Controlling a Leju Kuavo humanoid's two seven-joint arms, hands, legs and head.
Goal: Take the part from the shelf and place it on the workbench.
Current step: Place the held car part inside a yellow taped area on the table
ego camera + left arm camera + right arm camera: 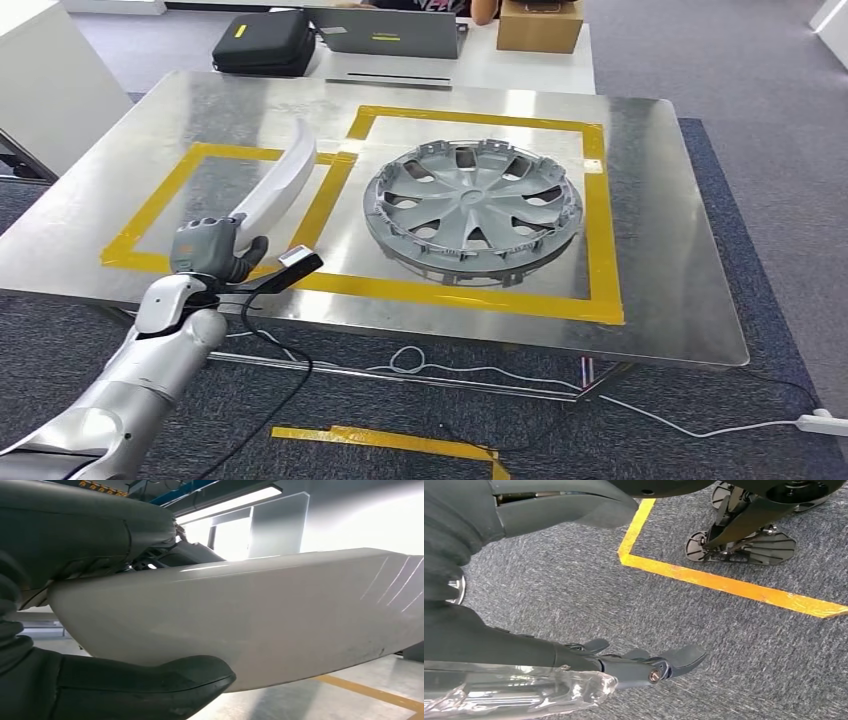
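Left hand (207,247) – grips white part (278,182) (curved) over workbench (660,300) | right hand (644,665) – fingers apart

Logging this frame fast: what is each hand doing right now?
Left hand: holding the curved white part above the workbench.
Right hand: open, holding nothing.

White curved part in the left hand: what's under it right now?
Under the white curved part lies the bare metal workbench, inside the left yellow-taped rectangle. The left hand hides its lower end.
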